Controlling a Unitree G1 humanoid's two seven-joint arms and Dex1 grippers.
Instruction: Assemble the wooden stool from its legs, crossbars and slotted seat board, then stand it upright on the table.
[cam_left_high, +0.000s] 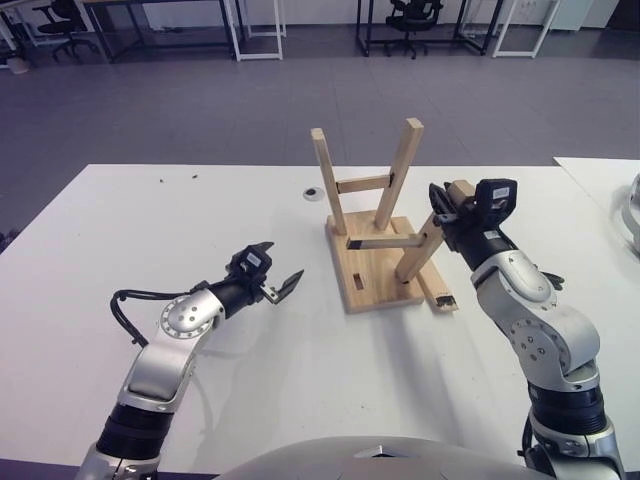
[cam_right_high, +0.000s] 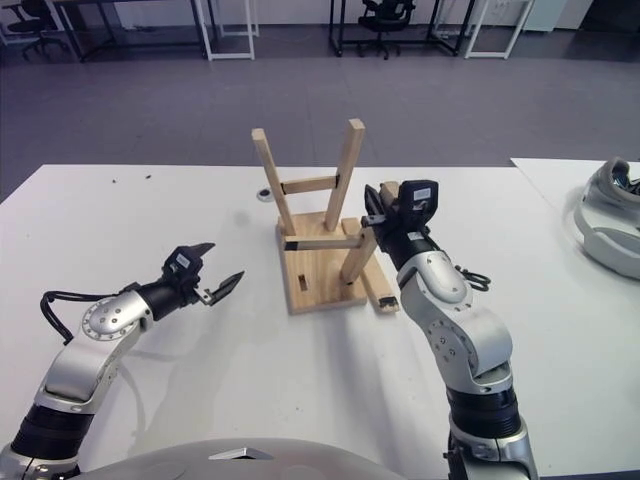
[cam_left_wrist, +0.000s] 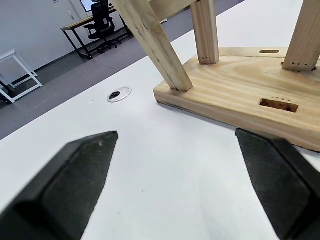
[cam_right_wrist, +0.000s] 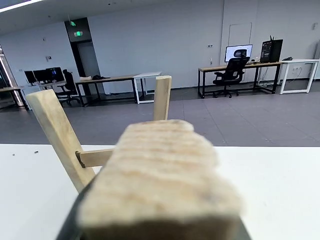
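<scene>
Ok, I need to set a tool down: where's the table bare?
Bare: the table left of the left end effector, and its near middle. Crowded: around the seat board, where the right end effector holds a leg.

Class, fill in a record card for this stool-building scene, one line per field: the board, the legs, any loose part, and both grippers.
seat board: flat on the table, underside up
standing legs: two, joined by a crossbar
third leg: tilted, lower end at the board, top in the right gripper
loose piece: lying by the board's right edge
left gripper: open, empty, left of the board
</scene>
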